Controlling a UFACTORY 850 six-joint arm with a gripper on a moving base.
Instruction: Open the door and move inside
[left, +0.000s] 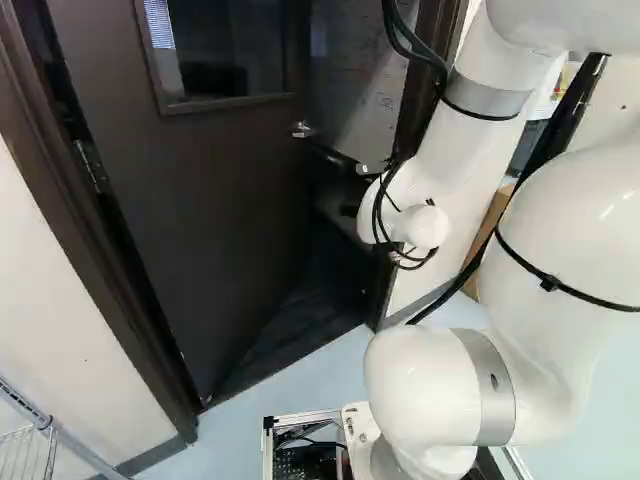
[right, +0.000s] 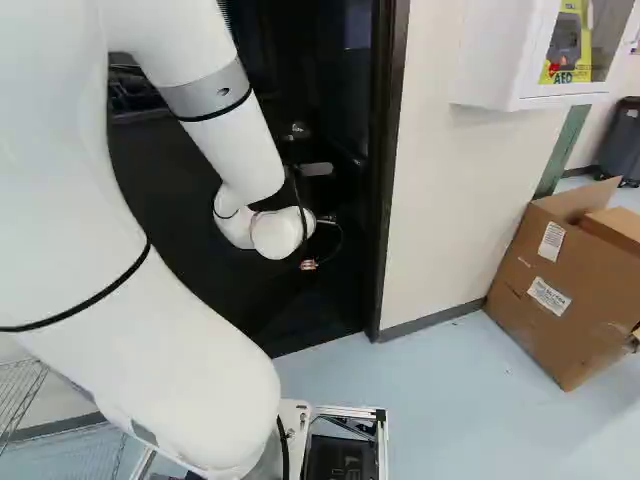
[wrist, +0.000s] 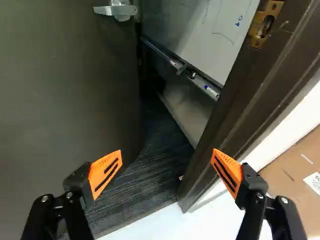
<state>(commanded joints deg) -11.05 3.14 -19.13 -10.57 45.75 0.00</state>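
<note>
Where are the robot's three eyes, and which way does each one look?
Left base view: on the base, behind the arm to its left, looking ahead and down at the open door; the arm fills the right side.
Right base view: behind the arm to its right, looking ahead past the door frame and box; the arm fills the left.
Wrist view: on the wrist, looking along the open gripper into the doorway; only the gripper shows.
Shared: left base and wrist views both show the handle.

Dark door (left: 190, 220) ajar, with hinge (left: 90, 165) along left edge, window (left: 230, 50) in upper part, lever handle (left: 303, 130) near free edge. White arm (left: 450, 160) at right, overlapping right jamb (left: 385, 285). Metal rack (left: 50, 430) at lower left.
</note>
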